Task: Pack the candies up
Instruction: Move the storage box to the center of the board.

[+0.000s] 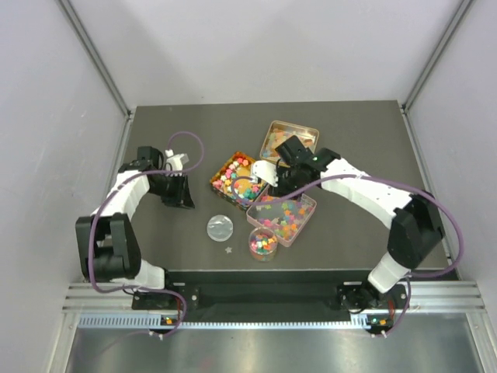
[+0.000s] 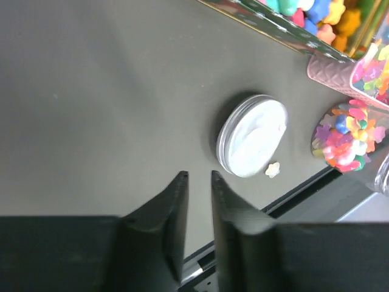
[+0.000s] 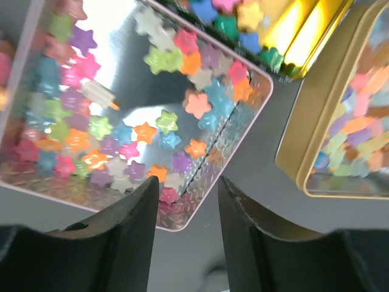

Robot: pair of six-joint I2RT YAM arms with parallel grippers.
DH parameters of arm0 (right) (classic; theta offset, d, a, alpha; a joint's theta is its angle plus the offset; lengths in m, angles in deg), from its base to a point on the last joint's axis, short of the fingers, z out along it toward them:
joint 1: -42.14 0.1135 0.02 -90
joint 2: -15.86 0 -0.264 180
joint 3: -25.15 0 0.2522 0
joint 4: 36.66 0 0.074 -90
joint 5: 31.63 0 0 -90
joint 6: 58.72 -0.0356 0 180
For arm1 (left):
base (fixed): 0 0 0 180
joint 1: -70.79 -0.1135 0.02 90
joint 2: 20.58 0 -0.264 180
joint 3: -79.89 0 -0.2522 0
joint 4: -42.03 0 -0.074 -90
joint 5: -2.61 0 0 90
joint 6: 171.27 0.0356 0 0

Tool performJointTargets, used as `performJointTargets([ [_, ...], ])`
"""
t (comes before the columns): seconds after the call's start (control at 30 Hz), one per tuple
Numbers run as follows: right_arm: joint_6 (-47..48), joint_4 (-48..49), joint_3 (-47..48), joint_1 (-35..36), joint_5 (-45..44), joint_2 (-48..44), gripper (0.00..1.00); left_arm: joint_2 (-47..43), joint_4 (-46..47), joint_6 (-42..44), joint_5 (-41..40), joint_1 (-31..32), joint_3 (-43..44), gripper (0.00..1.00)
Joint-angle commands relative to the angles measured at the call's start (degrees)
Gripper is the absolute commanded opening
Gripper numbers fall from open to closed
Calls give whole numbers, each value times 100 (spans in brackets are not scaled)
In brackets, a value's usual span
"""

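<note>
Nearest the arms' bases, at the lower centre of the overhead frame, a loose star candy (image 1: 229,249) lies on the dark worktop (image 1: 155,241) beside a small round cup (image 1: 262,243) heaped with coloured pieces. Just above the star sits a round pale lid (image 1: 220,228). To the right of the lid, a pink tin (image 1: 309,221) holds star-shaped candies (image 1: 283,216) in pink, green, orange and blue.

At centre left, the left claw (image 2: 199,176) hangs over bare worktop, well apart from the tins. Its fingers are drawn nearly together with only a thin slit between them, and they grasp nothing.

The right claw (image 3: 187,185) hovers over the tins at centre frame. Its jaws stand released and apart, a corner of the pink tin showing in the gap below them.

Further up, a gold tin (image 1: 217,180) is partly filled with more candies. A second gold tin (image 1: 289,136) lies at the upper centre, colours showing inside it.
</note>
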Motion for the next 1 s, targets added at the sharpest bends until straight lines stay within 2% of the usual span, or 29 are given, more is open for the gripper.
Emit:
performJointTargets([
  [0.0,3,258,276,-308,-68,565,40,390,-116,138,176,-6,530,20],
  [0.03,11,267,329,-387,-76,767,38,451,-107,138,228,3,556,16],
  [0.1,55,267,470,-432,-85,926,29,627,-125,182,343,21,601,1],
  [0.13,108,275,497,-449,-77,1040,27,706,-107,182,387,47,635,0],
  [0.33,73,390,514,-449,3,1339,25,1356,-116,349,308,582,995,0],
  [0.53,91,460,655,-484,-410,1735,24,2305,-300,428,413,943,1654,0],
  [0.8,117,574,1155,-870,-929,2314,24,2851,-678,551,501,1523,2410,0],
  [0.97,187,601,1708,-1099,-1008,2649,25,3150,-705,551,554,1910,2560,0],
])
